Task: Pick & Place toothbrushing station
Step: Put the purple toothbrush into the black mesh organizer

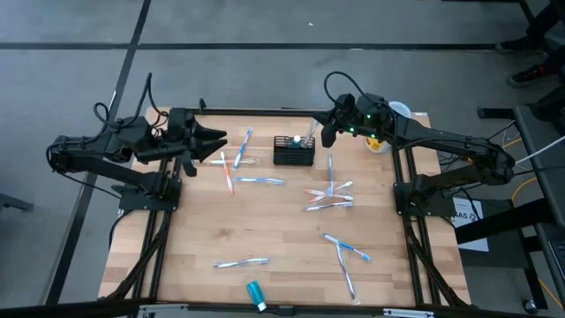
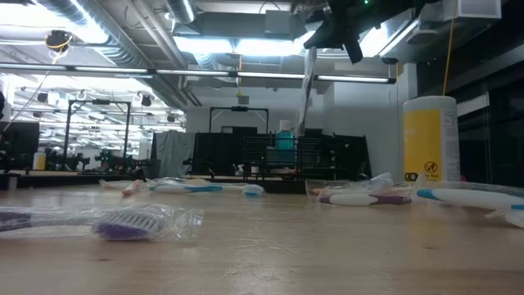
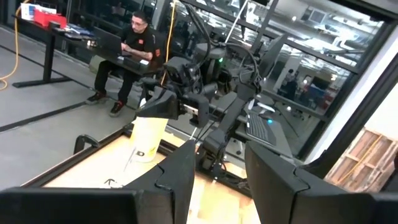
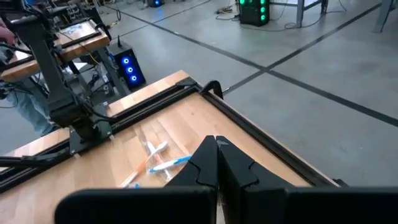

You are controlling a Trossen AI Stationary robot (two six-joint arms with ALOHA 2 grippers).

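Observation:
The toothbrushing station, a low black wire-mesh caddy (image 1: 294, 152) (image 2: 286, 160), stands at the table's far middle. My right gripper (image 1: 325, 132) (image 2: 321, 39) (image 4: 216, 163) hovers above its right end, shut on a wrapped toothbrush (image 2: 305, 86) that hangs down into the caddy. A teal-topped item (image 2: 284, 135) also stands in the caddy. My left gripper (image 1: 216, 141) (image 3: 221, 180) waits open, level, left of the caddy and above the table, with nothing between its fingers. My right gripper holds the wrapped toothbrush by its top end (image 2: 310, 51), pinched between the shut fingers. The brush hangs almost upright below the fingers, and its lower end (image 2: 299, 131) reaches down into the caddy behind the mesh. My own fingers hide the contact in the right wrist view.
A yellow canister with a white lid (image 1: 378, 140) (image 2: 429, 139) stands at the far right corner. Wrapped toothbrushes lie scattered on the table: beside my left gripper (image 1: 238, 163), right of centre (image 1: 328, 196), and near the front (image 1: 240, 262) (image 1: 346, 252). A person (image 3: 134, 50) sits beyond the table.

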